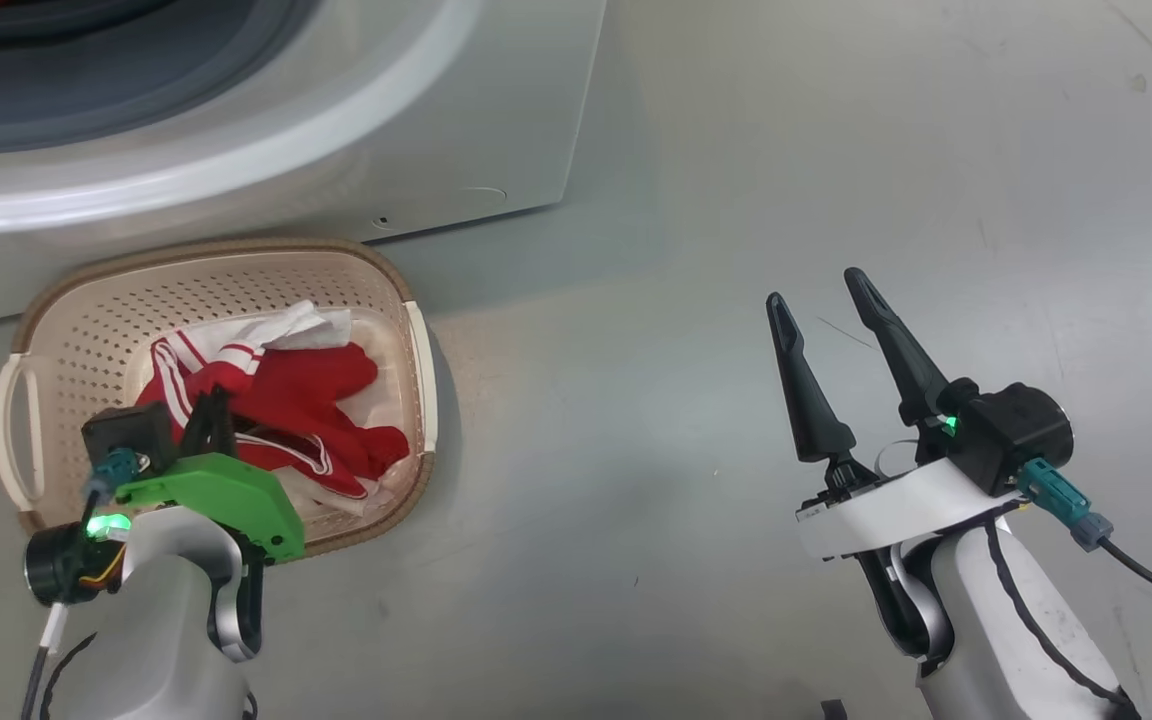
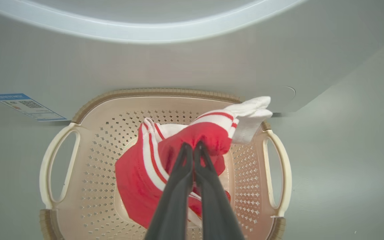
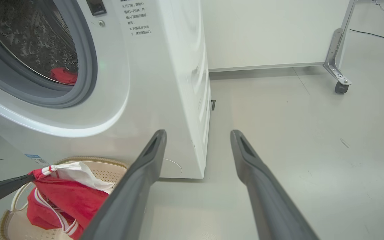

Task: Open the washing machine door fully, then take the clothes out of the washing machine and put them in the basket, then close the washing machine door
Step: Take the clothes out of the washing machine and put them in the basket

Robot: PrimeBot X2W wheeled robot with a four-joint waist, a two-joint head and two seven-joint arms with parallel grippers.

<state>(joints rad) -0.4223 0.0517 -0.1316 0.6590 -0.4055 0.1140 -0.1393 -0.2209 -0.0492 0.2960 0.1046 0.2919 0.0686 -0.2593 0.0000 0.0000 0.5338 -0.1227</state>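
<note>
Jaws of the left gripper (image 2: pixel 192 145) are pinched tight on a fold of the clothes (image 2: pixel 138 176), the red striped bundle bunched inside the basket (image 2: pixel 158 92) at the lower left of the head view. Just behind the basket, across the upper left, stands the washing machine (image 1: pixel 456 120), its drum mouth uncovered. Off at the lower right, well apart from the basket, the right gripper (image 1: pixel 814 288) hovers over the grey floor (image 1: pixel 636 400), fingers spread wide and holding nothing.
</note>
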